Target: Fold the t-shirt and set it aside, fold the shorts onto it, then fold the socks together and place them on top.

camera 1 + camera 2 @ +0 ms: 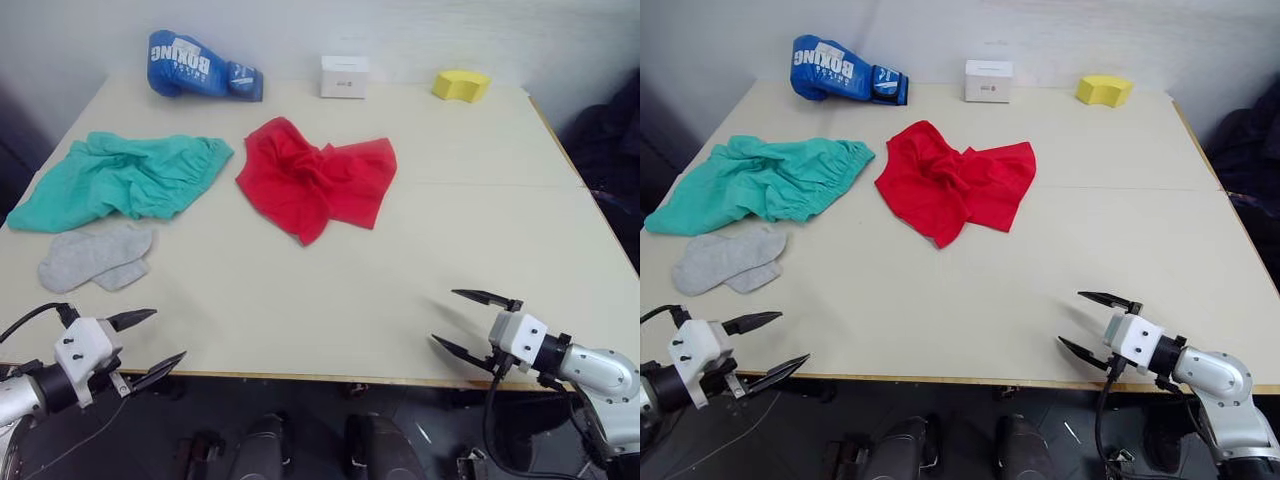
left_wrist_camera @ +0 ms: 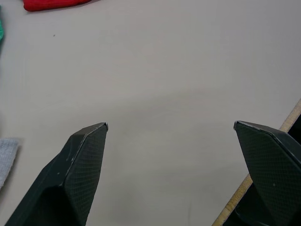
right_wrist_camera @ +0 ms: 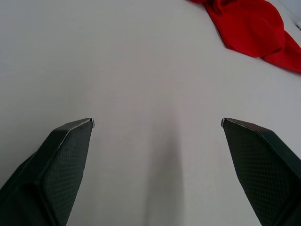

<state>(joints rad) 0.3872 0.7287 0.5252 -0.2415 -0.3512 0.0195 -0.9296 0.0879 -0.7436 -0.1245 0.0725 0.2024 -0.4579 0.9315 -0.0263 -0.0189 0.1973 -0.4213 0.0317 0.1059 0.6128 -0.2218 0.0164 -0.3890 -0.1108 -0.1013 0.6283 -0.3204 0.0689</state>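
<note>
T-shirt [image 1: 318,178] first, because it is the biggest of my clothes to fold. It lies in a red, crumpled heap near the middle of the table [image 1: 330,300], a bit toward the far side. Nothing on it looks folded yet, so I think the first job is not done.

Next in size are the shorts [image 1: 125,178]. They are teal-green and lie bunched up at my left, just beside the t-shirt but not touching it. They are not folded and not on top of the t-shirt.

The socks [image 1: 95,256] are the smallest. The grey pair lies flat, one partly over the other, near the shorts, on the side closer to me. They are not on any pile yet.

So I judge that all three jobs are still left: fold the t-shirt and put it aside, fold the shorts onto it, then fold the socks and put them on top.

My left gripper [image 1: 145,340] hangs at the near edge of the table, close to the socks, with its fingers spread wide and nothing in them. My right gripper [image 1: 468,322] hangs over the near edge on the other side, well apart from the clothes, also wide and empty.
</note>
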